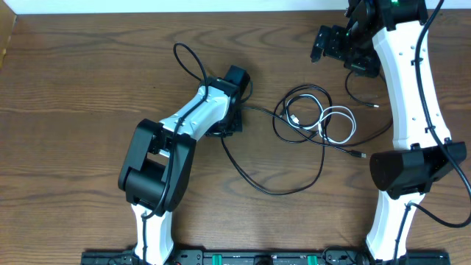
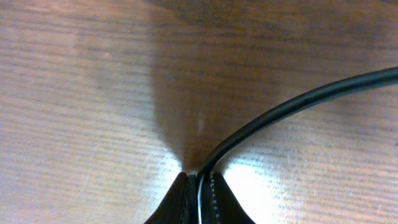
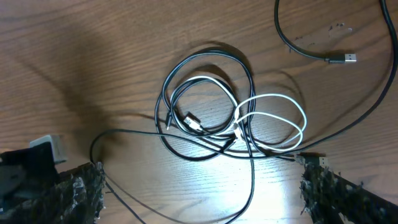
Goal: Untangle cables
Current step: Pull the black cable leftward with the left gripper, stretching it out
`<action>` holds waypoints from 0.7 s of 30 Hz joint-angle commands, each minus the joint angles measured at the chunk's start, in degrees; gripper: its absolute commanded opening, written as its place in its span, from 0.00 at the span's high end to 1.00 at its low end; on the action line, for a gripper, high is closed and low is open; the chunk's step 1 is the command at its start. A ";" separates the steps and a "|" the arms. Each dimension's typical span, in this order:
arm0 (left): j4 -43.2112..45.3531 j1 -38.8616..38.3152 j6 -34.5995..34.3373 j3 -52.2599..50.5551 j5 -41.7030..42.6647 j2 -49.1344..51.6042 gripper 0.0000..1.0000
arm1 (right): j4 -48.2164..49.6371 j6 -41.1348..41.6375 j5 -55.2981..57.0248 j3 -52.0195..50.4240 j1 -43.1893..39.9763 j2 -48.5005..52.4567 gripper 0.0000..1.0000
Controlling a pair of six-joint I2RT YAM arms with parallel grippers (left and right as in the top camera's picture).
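1. My left gripper is clamped shut on a black cable — the cord sits pinched between the two pads, right down at the wooden table.
2. On the overhead view, that cable swings out from the gripper in a wide loop toward my side of the table, then climbs back into the tangle lying between the two arms.
3. The tangle is several coils of black cord, with a white cable looped over and through them on one side.
4. My right gripper hangs clear of the table with its jaws spread wide — it holds nothing, and the tangle shows between its fingers.
5. A silver plug on another black cord lies apart from the coils, near the right arm.
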 commanded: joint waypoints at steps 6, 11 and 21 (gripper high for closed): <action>-1.01 0.35 3.52 4.94 -0.74 -22.12 0.93 | -0.17 -0.66 0.44 0.11 0.15 -0.02 0.01; -0.76 0.33 3.76 5.42 -0.70 -36.02 0.92 | -0.17 -0.66 0.44 0.11 0.15 -0.02 0.01; 3.98 0.35 3.76 5.46 -0.76 -60.46 0.93 | -0.17 -0.66 0.44 0.11 0.22 -0.02 0.01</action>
